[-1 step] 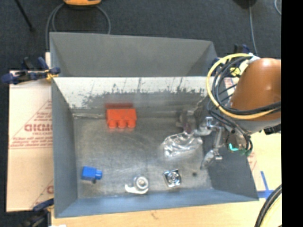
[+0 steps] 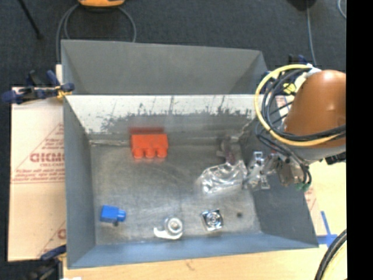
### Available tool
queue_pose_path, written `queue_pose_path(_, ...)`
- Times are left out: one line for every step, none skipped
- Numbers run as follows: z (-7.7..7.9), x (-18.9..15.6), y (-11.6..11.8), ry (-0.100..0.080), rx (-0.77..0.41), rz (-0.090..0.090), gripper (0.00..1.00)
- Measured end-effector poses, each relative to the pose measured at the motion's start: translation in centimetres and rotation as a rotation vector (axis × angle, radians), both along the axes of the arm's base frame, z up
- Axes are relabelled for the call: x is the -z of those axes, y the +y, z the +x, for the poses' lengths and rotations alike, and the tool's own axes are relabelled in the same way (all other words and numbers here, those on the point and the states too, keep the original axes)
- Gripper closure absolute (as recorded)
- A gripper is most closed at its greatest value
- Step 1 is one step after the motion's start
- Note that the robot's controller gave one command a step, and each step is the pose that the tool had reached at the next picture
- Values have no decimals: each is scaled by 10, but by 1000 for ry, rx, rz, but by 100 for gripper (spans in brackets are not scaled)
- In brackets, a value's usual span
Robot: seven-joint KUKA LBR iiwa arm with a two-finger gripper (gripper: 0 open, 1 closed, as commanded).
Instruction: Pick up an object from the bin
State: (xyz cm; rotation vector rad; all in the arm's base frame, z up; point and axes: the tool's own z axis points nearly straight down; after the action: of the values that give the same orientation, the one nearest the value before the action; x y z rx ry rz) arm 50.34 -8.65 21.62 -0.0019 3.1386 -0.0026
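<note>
My gripper [image 2: 258, 170] is low at the right side of the bin, close to the right wall. Right beside it on its left lies a crumpled piece of clear, shiny plastic [image 2: 220, 178], whose right edge reaches the gripper. I cannot tell whether the two touch or whether the plastic is held. A small shiny metal piece [image 2: 212, 219] lies on the floor in front of the plastic, nearer the front wall. To its left rests a white curved part [image 2: 169, 228].
An orange block with three round studs [image 2: 148, 145] sits at the back left of the floor. A small blue part [image 2: 112, 214] lies at the front left. The arm's orange dome and looped cables hang over the bin's right rim.
</note>
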Motion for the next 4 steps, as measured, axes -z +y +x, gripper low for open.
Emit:
queue_pose_path(0,0,0,0,-1,0,0)
queue_pose_path(26,96,27,-35,113,-1,0)
queue_pose_path(33,101,28,-39,-35,-1,0)
queue_pose_path(33,101,27,-34,-39,-2,100)
